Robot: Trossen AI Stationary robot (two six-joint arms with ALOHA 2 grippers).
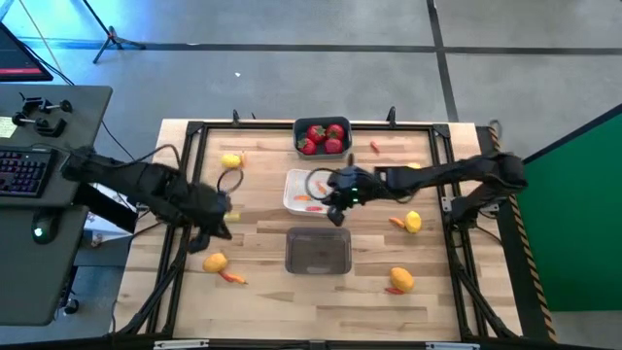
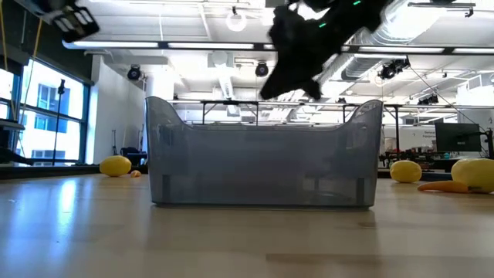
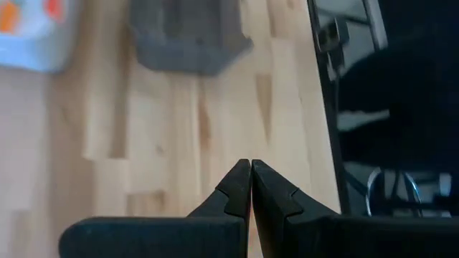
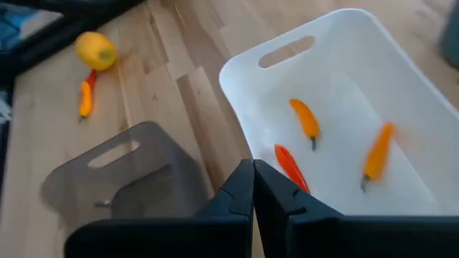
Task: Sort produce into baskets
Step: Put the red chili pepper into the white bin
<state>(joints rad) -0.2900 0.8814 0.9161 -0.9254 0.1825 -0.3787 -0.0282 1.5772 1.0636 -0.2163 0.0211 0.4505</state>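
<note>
The dark basket at the far middle holds red strawberries. In the middle, the white basket has three small peppers lying on its floor. Nearer stands the translucent grey basket. Lemons and loose small peppers lie scattered on the table. My right gripper is shut and holds nothing; it hangs over the white basket's near rim. To the left of the grey basket, my left gripper is shut with nothing in it above bare wood.
More lemons lie at the near left, the right and the near right, each with a small pepper close by. A black frame rims the table. A desk with a keyboard stands to the left.
</note>
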